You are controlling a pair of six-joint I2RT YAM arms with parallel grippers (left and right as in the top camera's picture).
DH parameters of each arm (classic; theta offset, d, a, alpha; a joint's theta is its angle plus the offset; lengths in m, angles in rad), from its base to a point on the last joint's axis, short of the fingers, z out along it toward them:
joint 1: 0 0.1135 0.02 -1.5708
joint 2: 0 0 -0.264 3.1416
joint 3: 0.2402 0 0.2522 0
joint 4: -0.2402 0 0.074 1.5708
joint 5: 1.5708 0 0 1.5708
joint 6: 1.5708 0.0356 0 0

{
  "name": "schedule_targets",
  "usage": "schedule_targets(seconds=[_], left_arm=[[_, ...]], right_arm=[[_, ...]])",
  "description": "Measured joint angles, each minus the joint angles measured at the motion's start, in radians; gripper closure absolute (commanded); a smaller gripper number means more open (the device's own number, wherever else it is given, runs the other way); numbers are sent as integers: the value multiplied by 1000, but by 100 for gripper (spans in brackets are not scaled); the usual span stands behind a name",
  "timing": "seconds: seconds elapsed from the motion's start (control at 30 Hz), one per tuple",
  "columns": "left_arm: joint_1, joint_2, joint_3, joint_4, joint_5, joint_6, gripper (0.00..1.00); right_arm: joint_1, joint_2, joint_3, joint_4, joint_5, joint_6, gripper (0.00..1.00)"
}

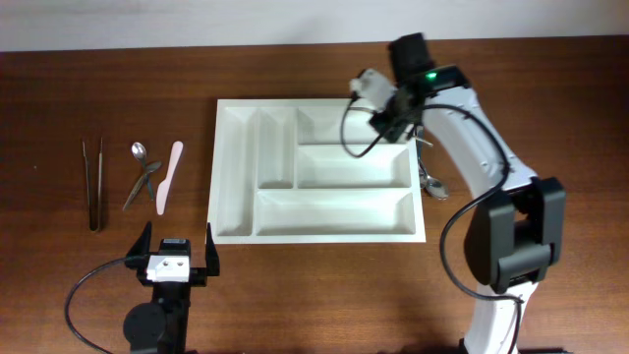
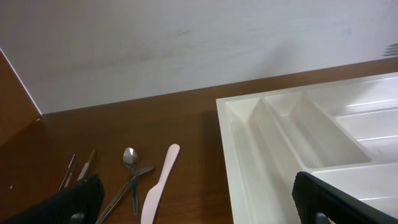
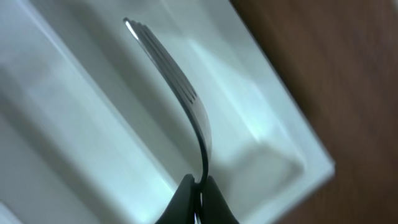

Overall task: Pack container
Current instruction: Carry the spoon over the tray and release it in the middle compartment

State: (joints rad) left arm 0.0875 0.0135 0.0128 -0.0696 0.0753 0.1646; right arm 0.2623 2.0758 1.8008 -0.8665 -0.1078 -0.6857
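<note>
The container (image 1: 319,236), a large white tray with several compartments, lies in the middle of the table and also shows in the left wrist view (image 2: 249,162). My right gripper (image 1: 388,123) hangs over its far right compartment. In the right wrist view this gripper (image 3: 199,182) is shut on the handle of a metal fork (image 3: 180,87). The fork's tines point away over the white container (image 3: 93,124). My left gripper (image 1: 178,246) stands open near the table's front edge, left of the container's front left corner, with nothing between its fingers (image 2: 198,180).
Left of the container lie a pair of tongs, a metal spoon (image 1: 141,152) crossed by another metal utensil (image 1: 142,185), and a pink knife (image 1: 169,177). More metal cutlery (image 1: 430,182) lies beside the container's right rim, under the right arm.
</note>
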Motion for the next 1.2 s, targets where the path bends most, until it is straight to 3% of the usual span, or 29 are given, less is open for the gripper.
schedule_targets(seconds=[0.3, 0.77, 0.8, 0.87, 0.93, 1.07, 1.2], left_arm=[[0, 0, 0, 0, 0, 0, 1], [0, 0, 0, 0, 0, 0, 1], [0, 0, 0, 0, 0, 0, 1], [0, 0, 0, 0, 0, 0, 1], [0, 0, 0, 0, 0, 0, 1], [0, 0, 0, 0, 0, 0, 1], [0, 0, 0, 0, 0, 0, 1]], right_arm=[[55, 34, 2, 157, -82, -159, 96], [53, 180, 2, 208, -142, -189, 96], [53, 180, 2, 219, -143, -189, 88], [53, 180, 2, 241, -146, -173, 50], [53, 180, 2, 257, -146, -154, 22], [53, 180, 3, 305, -145, -96, 8], [53, 180, 28, 303, -145, -47, 6]])
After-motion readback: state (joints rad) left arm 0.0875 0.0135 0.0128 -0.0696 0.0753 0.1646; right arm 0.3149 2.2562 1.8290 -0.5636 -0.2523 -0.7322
